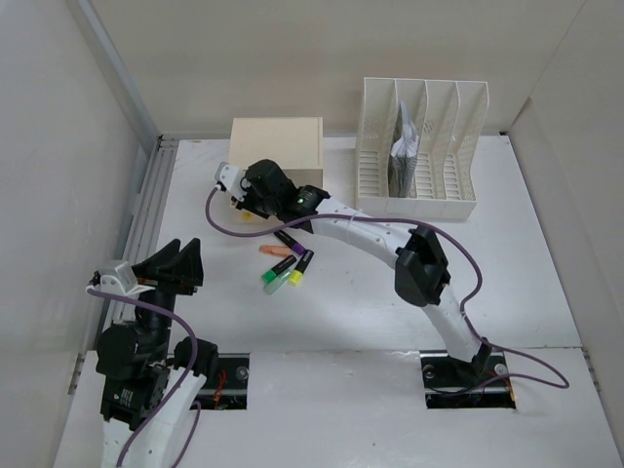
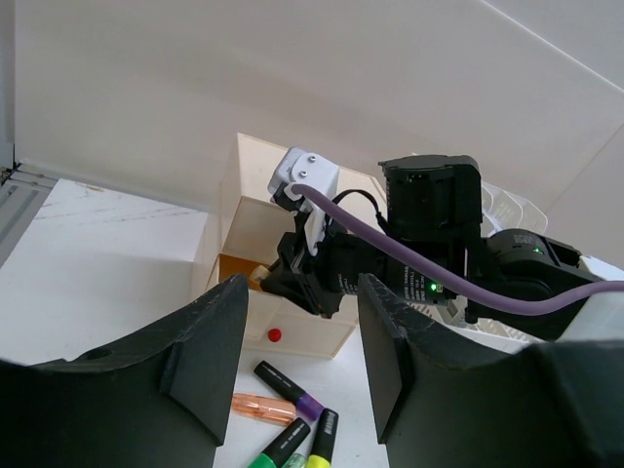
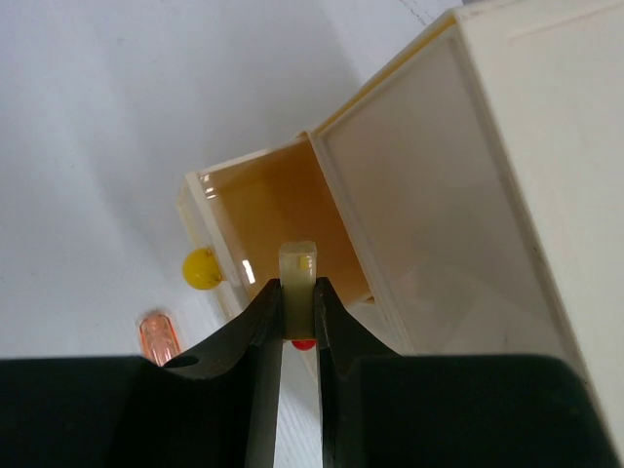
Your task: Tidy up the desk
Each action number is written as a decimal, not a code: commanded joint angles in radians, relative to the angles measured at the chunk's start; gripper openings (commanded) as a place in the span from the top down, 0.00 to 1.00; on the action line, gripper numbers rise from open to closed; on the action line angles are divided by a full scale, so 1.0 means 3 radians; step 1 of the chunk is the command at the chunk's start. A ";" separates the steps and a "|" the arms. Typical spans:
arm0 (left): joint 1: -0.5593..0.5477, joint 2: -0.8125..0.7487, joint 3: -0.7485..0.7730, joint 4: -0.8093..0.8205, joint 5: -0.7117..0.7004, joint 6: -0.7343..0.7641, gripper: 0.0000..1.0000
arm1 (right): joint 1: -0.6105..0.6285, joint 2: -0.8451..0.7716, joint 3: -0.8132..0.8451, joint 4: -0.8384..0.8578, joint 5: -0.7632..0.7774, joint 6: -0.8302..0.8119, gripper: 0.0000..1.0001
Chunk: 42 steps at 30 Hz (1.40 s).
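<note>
The white desk (image 1: 487,283) carries a beige drawer box (image 1: 278,146) at the back. Its lower left drawer (image 3: 263,195), the one with a yellow knob (image 3: 201,268), stands pulled out. My right gripper (image 3: 297,292) hovers over that drawer, shut on a pale yellowish square-ended piece (image 3: 297,265). In the top view this right gripper (image 1: 244,200) is at the box's front left corner. My left gripper (image 2: 302,322) is open and holds nothing; it is held high at the desk's left side (image 1: 180,265), facing the box. Several highlighters (image 1: 288,263) lie loose in front of the box.
A white slotted file rack (image 1: 419,146) with papers stands at the back right. A grey rail (image 1: 146,205) runs along the left edge, and white walls close in the desk. Another drawer has a red knob (image 2: 275,334). An orange highlighter (image 2: 263,408) lies among the others.
</note>
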State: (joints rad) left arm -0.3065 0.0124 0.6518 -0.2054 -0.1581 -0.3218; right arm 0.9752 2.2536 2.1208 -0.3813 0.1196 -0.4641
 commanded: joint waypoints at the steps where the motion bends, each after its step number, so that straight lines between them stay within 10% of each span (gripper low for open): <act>1: -0.0011 -0.0328 0.0016 0.0189 -0.0005 0.0045 0.54 | -0.0009 -0.0006 0.0161 0.0172 0.0072 -0.0023 0.92; 11: -0.0011 -0.0328 0.0016 0.0189 -0.0005 0.0045 0.54 | -0.0009 -0.0133 0.0033 0.0202 0.0041 -0.0054 0.52; 17: -0.0011 -0.0328 0.0016 0.0189 -0.0005 0.0045 0.54 | -0.0009 -0.0322 -0.0008 0.0202 0.0006 -0.0023 0.52; 23: -0.0011 -0.0328 0.0016 0.0189 -0.0005 0.0014 0.54 | -0.0009 -0.0603 -0.0243 0.0233 -0.0240 0.0049 1.00; 31: -0.0011 -0.0328 0.0016 0.0189 -0.0005 0.0014 0.54 | -0.0009 -0.0456 -0.0213 -0.0145 -0.1134 0.0049 1.00; 42: -0.0011 -0.0328 0.0016 0.0158 -0.0005 0.0014 0.54 | -0.0009 0.0112 0.0253 -0.0233 -0.0349 0.0079 1.00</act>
State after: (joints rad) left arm -0.3065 0.0124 0.6518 -0.2054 -0.1585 -0.3225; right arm 0.9699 2.2833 2.1387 -0.4583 -0.0750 -0.4519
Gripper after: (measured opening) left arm 0.455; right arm 0.009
